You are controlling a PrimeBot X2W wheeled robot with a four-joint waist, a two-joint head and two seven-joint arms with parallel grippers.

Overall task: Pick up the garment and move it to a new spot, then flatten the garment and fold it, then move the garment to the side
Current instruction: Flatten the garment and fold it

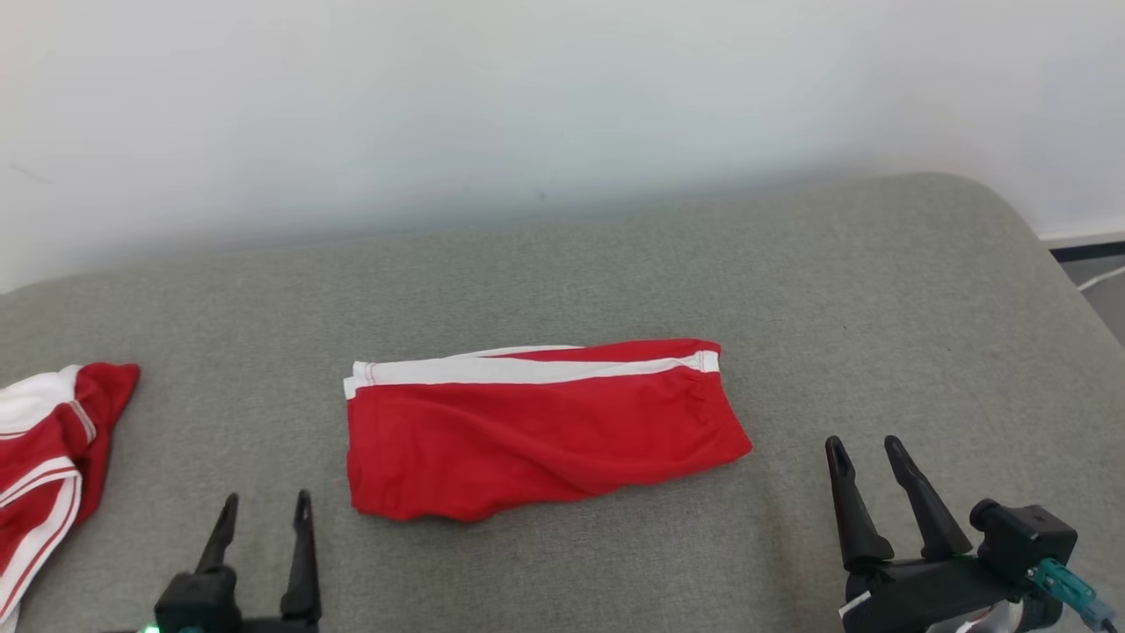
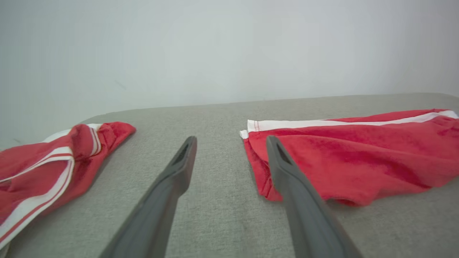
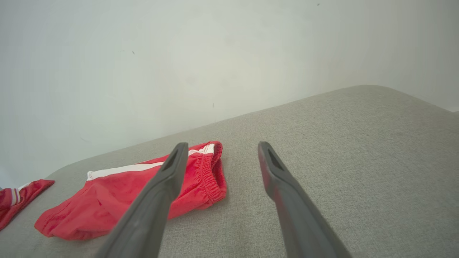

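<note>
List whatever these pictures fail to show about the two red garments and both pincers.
- Folded red garment: its under layers, covered by its own top layer, head view; its right end, cut by the right edge, left wrist view.
- Second garment: its left part, cut by the left and bottom edges, head view.
- Left pincer and right pincer: their arms, cut by the bottom edge, head view.

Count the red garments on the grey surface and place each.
2. The folded garment lies centre; the crumpled garment lies at the head view's left edge, partly cut off. Others may lie out of frame.
</note>
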